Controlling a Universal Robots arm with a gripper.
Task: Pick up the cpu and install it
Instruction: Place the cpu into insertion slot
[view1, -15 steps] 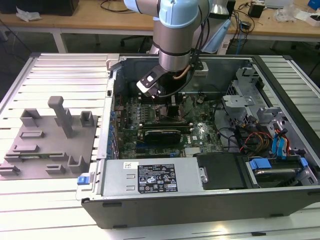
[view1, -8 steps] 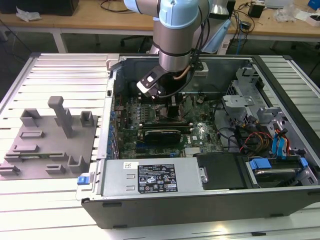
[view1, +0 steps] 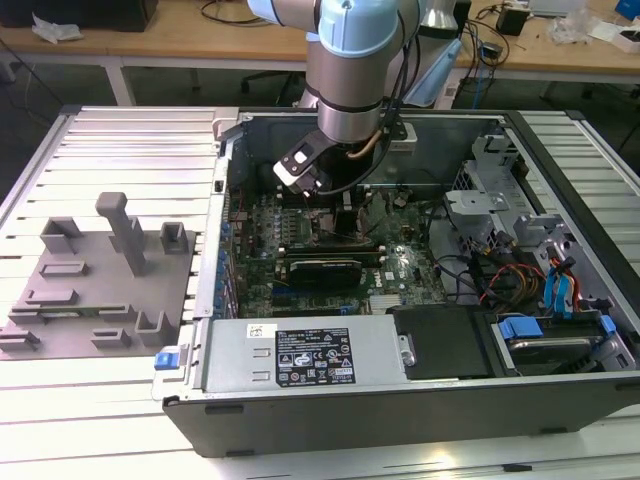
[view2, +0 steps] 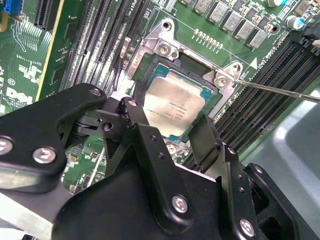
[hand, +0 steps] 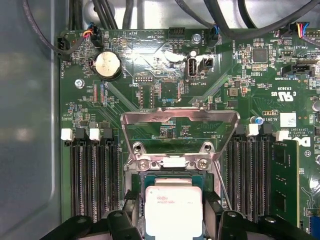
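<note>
While the load plate (hand: 140, 122) is standing open ahead, the claw (hand: 173, 220) stands part open around the cpu (hand: 173, 207) at the socket (view2: 165, 48) beneath: pickup done, locking seemingly remaining.

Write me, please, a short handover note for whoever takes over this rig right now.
Gripper: straddles the cpu; part open, not gripping it.
Cpu: inside the socket frame, away from the grey tray; full seating unclear.
Done: cpu picked up and brought to the socket.
Left: load plate stands open, not yet closed.
</note>
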